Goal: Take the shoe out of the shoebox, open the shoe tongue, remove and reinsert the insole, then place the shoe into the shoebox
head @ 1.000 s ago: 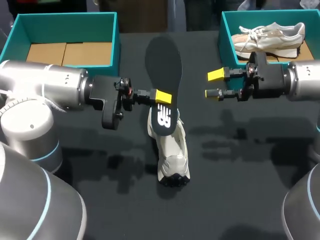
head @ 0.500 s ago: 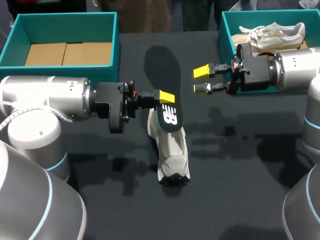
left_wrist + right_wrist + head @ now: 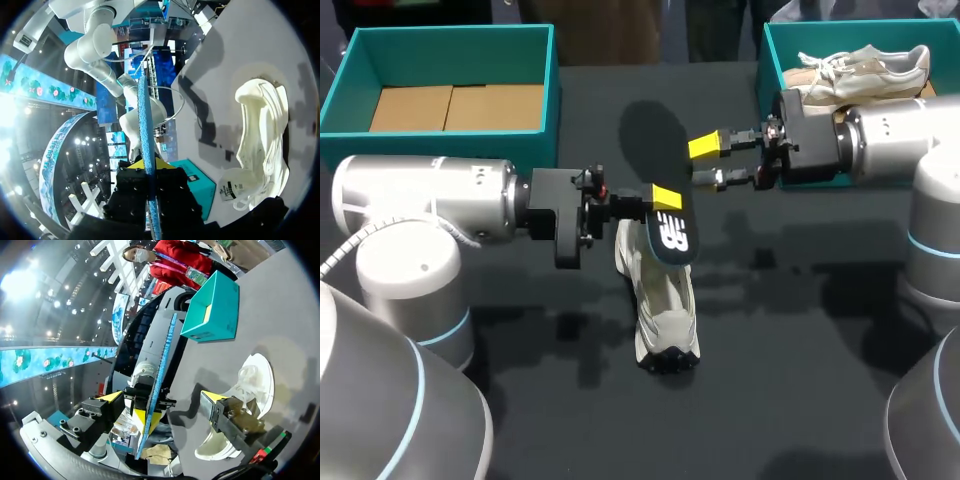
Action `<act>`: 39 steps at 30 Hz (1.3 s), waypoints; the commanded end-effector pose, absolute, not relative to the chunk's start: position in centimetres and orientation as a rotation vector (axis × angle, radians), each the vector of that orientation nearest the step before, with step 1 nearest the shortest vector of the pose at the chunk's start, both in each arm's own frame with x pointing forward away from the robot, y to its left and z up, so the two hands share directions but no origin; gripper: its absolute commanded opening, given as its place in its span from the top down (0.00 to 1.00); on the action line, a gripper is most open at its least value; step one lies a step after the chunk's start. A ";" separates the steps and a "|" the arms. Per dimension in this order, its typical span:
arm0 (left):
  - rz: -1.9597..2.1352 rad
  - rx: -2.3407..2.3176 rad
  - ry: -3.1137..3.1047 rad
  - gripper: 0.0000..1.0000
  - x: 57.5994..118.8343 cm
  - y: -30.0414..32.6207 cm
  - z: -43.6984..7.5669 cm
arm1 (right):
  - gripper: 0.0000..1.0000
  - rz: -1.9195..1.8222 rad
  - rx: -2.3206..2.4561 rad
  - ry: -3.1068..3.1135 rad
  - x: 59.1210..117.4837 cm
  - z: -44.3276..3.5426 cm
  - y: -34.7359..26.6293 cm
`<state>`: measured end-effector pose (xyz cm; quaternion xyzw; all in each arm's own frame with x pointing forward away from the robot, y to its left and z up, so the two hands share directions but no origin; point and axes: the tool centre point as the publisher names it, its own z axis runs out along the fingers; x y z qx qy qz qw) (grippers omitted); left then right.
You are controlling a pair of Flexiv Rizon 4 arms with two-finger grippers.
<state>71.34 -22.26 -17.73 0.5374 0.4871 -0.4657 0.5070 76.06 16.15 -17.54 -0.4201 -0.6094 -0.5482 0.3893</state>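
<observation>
A black insole (image 3: 658, 150) with a white logo hangs tilted over the table, and my left gripper (image 3: 665, 197) is shut on its lower part. In the left wrist view the insole (image 3: 144, 125) shows edge-on, blue, rising from between the yellow tips of the left gripper (image 3: 149, 167). Under it a cream shoe (image 3: 663, 300) lies on the black table, heel toward me, and the same shoe (image 3: 262, 135) lies beside the gripper. My right gripper (image 3: 707, 163) stands open just right of the insole's edge. From the right gripper (image 3: 161, 399) the insole (image 3: 162, 365) lies ahead, between its spread fingers.
A teal shoebox (image 3: 767, 60) at the back right holds a second cream shoe (image 3: 865, 62). Another teal box (image 3: 552, 75) at the back left holds brown cardboard. The black table (image 3: 800, 350) stretches bare at the front right.
My left gripper has carried the insole a little to the right, still over the shoe. My right gripper has moved left and a little back, up to the insole's edge.
</observation>
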 end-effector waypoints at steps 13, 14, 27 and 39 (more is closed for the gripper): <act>-1.121 1.300 1.187 1.00 71.9 -23.2 -18.8 | 0.35 -1.348 -1.020 -1.525 76.0 -18.9 18.5; -1.121 1.301 1.190 1.00 72.0 -23.2 -18.8 | 0.38 -1.345 -1.019 -1.523 76.0 -18.9 18.6; -1.102 1.318 1.203 1.00 72.2 -23.5 -19.6 | 0.62 -1.320 -1.020 -1.491 76.1 -19.3 19.7; -1.077 1.324 1.211 1.00 72.3 -23.6 -20.0 | 1.00 -1.329 -1.034 -1.468 75.7 -19.5 19.9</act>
